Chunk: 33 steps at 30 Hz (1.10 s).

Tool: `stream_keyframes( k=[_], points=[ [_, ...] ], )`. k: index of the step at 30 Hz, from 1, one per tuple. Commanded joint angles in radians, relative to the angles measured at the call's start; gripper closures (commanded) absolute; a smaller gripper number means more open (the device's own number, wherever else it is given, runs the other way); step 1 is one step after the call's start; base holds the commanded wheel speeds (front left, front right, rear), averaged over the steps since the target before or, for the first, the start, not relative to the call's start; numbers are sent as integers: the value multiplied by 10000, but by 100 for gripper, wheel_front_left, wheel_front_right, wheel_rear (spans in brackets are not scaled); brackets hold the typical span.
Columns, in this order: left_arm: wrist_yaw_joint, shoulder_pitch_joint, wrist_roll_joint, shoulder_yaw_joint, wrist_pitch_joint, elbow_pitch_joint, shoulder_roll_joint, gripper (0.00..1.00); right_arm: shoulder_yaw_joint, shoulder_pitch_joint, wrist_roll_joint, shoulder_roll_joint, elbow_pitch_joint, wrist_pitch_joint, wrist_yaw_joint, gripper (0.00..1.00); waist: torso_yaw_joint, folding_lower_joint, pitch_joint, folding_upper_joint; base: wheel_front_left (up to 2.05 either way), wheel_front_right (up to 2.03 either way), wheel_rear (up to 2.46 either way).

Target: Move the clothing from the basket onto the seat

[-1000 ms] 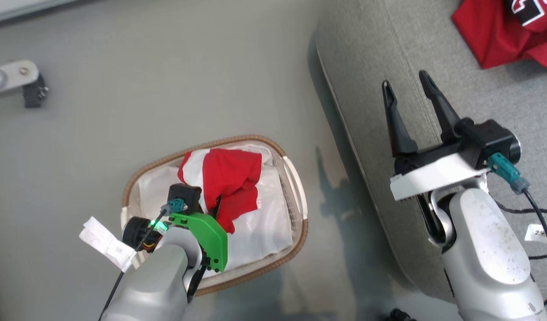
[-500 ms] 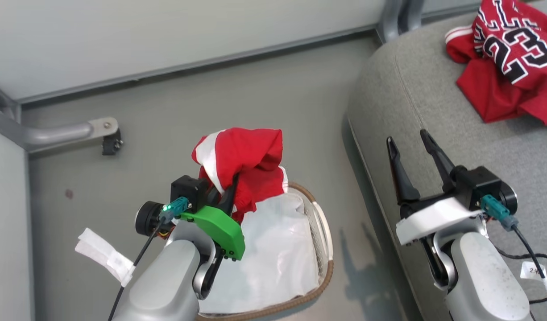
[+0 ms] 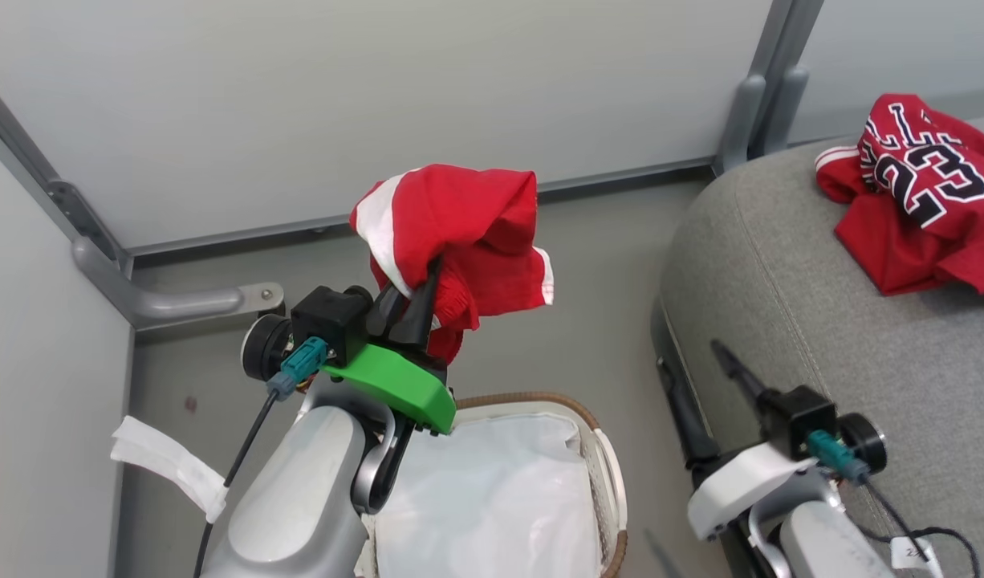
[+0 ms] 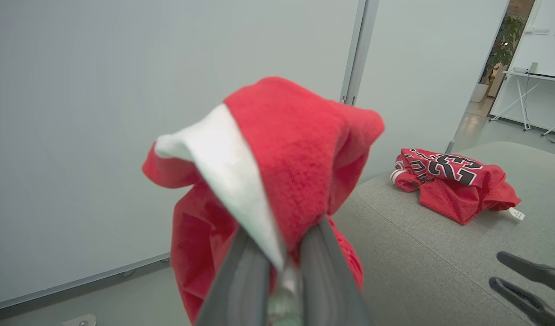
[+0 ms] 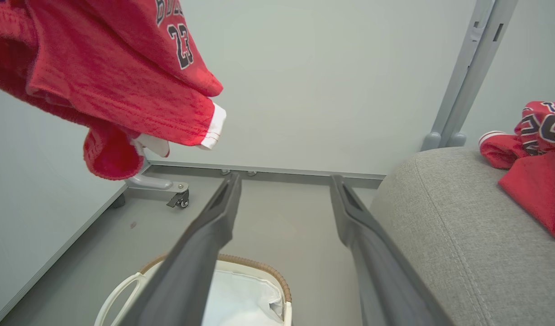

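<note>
Up at twelve o'clock from the basket (image 3: 576, 411), the red garment (image 3: 468, 225), judged limp and light, is gripped by a bunched fold in the left pincer (image 3: 420, 293).

- Red garment (image 3: 460, 233), white stripe and hem trim: bunched, pinched in left gripper (image 3: 416, 295), hanging in air above basket (image 3: 607, 470), clear of it.
- Jersey (image 3: 917, 201), red, "23" facing up: crumpled on seat (image 3: 781, 281), towards the far end.
- Basket: brown woven rim, white liner (image 3: 484, 498) showing, near seat.
- Seat: grey woven, rounded edge.
</note>
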Motion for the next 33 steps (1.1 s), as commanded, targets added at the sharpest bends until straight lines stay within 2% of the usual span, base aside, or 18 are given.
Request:
stream_keyframes(
  k=[1,5,10,14,24,33],
  points=[
    [-32,177,97,27,-37,-99,5,100,205,189,-122,-30,127,-15,-14,0,209,1,-358,0,0,0,0],
    [-95,105,83,-111,-37,-251,-33,100,1233,119,-386,-176,471,-15,-14,0,313,1,-431,0,0,0,0],
    [-85,-85,-168,-491,-37,-479,-47,100,2575,-728,-552,-308,909,-15,-14,0,482,1,-345,0,0,0,0],
    [-5,-254,-481,-947,-39,-616,-46,100,3167,-1681,-857,-272,1385,-15,-14,0,671,1,-218,0,0,0,0],
    [243,-674,-1064,-1906,-39,-733,-44,100,3357,-3258,-1758,-112,2383,-15,-14,0,1106,1,62,0,0,0,0],
    [354,-1005,-1382,-2595,-37,-866,-45,100,3158,-3840,-2489,-25,2412,-15,-14,0,1381,1,309,0,0,0,0]
  ],
)
